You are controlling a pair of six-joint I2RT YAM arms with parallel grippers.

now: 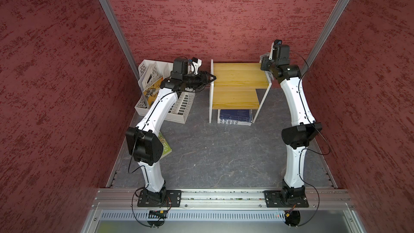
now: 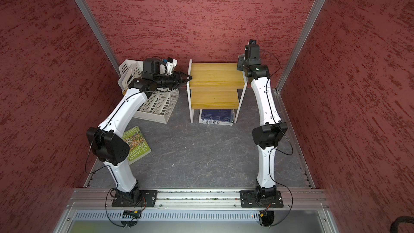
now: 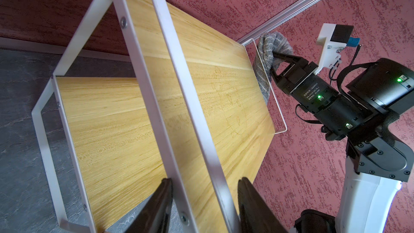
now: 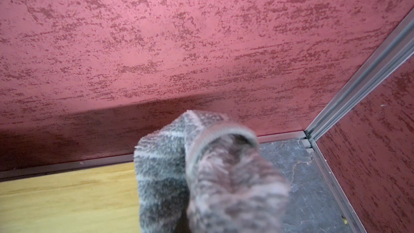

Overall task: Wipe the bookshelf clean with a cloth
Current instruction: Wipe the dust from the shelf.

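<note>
The bookshelf [image 1: 237, 75] [image 2: 215, 75] stands at the back of the table, two yellow-tan boards stepped between thin white side panels. My left gripper [image 1: 212, 77] [image 2: 189, 77] [image 3: 203, 180] is at its left panel, with a finger pressed against each side of the white rail. At the far right corner of the upper board [image 3: 201, 63] [image 4: 67, 198], my right gripper [image 1: 265, 61] [image 3: 274, 62] is shut on the bunched grey striped cloth [image 3: 266, 48] [image 4: 201, 171] [image 1: 262, 57]. The cloth hangs down past the board's right end. It hides the right fingers in the right wrist view.
A white perforated file organizer [image 1: 179, 108] holding booklets lies left of the shelf under my left arm. A green book [image 2: 136, 142] lies on the dark table [image 1: 212, 153] near the left elbow. A blue book [image 1: 235, 116] sits under the lower board. Red walls close in on three sides.
</note>
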